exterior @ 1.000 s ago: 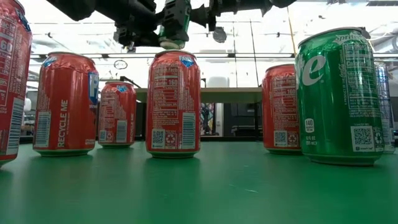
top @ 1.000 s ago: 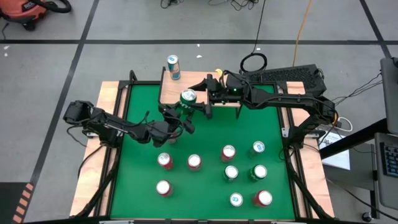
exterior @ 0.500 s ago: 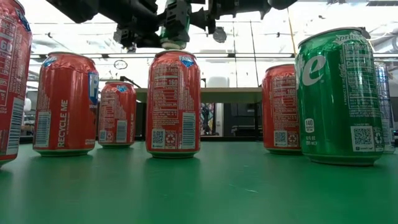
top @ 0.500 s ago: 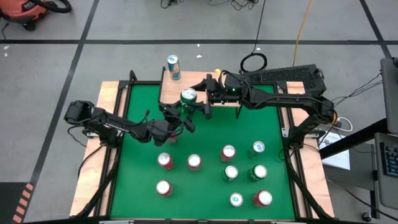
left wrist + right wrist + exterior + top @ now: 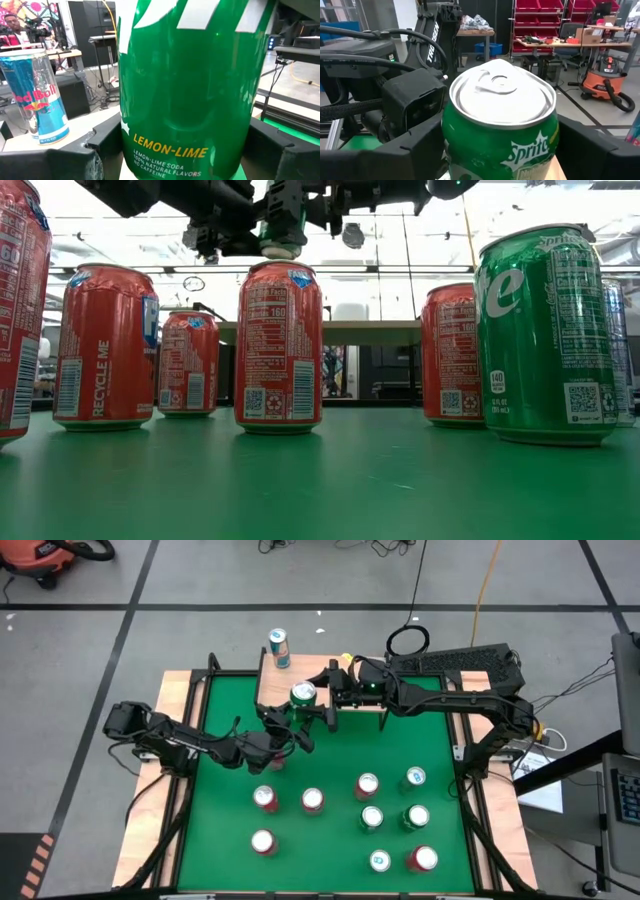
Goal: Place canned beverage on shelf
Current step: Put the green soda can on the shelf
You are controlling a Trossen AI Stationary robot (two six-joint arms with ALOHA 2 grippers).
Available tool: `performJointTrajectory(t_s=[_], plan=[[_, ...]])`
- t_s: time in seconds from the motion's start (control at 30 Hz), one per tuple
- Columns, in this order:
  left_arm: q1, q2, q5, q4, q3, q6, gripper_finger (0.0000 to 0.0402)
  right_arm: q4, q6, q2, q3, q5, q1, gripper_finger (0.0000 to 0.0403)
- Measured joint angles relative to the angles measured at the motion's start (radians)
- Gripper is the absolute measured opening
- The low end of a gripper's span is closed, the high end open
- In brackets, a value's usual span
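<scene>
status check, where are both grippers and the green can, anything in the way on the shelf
Left gripper shut on green can, held aloft at shelf edge. Right gripper straddling the can, grip unclear. Blue can on shelf's far side, clear of it.

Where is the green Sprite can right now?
In the high view the green Sprite can is raised between the left gripper and right gripper, at the shelf's near edge.

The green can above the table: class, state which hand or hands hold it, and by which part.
The left hand grips the green can around its lower body. The right hand brackets its upper part near the rim; whether it grips cannot be told.
</scene>
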Motion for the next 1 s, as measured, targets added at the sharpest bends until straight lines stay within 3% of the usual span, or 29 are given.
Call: performJointTrajectory(t_s=[0.23, 0.53, 0.83, 1.0], plan=[[0.0, 0.0, 0.0, -0.007, 0.0, 0.005, 0.0297, -0.005, 0.0, 0.0, 0.0, -0.011, -0.008, 0.0293], [-0.027, 0.0, -0.009, -0.075, 0.002, -0.015, 0.0392, -0.012, 0.024, 0.001, -0.002, -0.138, -0.083, 0.0293], [-0.084, -0.085, -0.058, -0.106, 0.002, 0.15, 0.0392, -0.014, -0.073, 0.001, -0.002, -0.209, -0.172, 0.0292], [-0.12, -0.222, -0.041, -0.279, 0.001, 0.154, 0.0392, -0.009, -0.079, 0.001, 0.013, -0.271, -0.25, 0.0292]])
